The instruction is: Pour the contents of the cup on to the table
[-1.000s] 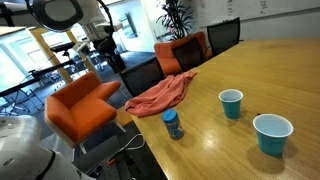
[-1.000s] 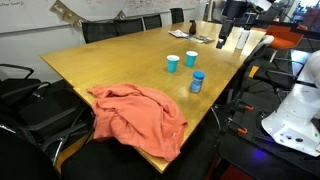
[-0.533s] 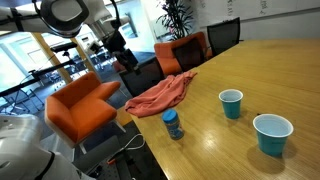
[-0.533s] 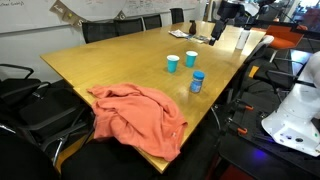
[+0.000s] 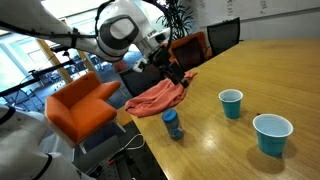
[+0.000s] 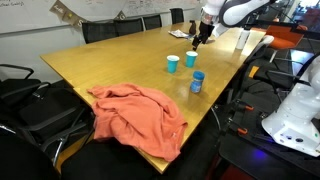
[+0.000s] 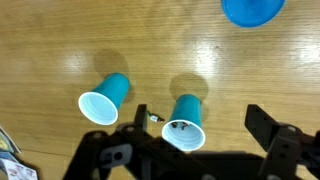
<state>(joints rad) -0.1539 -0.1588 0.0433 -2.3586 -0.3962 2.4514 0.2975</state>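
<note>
The cup point(image 7: 186, 122) stands upright on the table point(image 7: 60, 40), its long axis vertical and its open mouth facing straight up. In the wrist view the rim looks toward the camera, and the tapered body runs away from it toward 12 o'clock. Inside, against the white bottom, lie the contents point(image 7: 178, 127), a few tiny dark bits. The gripper point(image 6: 197, 38) hangs in the air above the table with its jaws spread wide, and it is not touching the cup. In the wrist view its dark fingers point(image 7: 272, 135) come in from the bottom edge at either side. The cup sits in the span between them, a little nearer the one at 9 o'clock. In an exterior view the cup point(image 6: 173, 63) is at about 7 o'clock from the gripper. In the opposite exterior view the cup point(image 5: 231, 103) is at about 4 o'clock from the gripper point(image 5: 175, 75). Another cup point(image 7: 105, 98) with a whitish inside stands apart from the cup, at 10 o'clock of it in the wrist view. A round blue shape point(image 7: 252, 10) is cut off by the frame at about 1 o'clock. A small blue bottle point(image 5: 172, 124) stands near the table edge, and an orange cloth point(image 5: 158, 97) is draped over the corner at 11 o'clock of the bottle.
</note>
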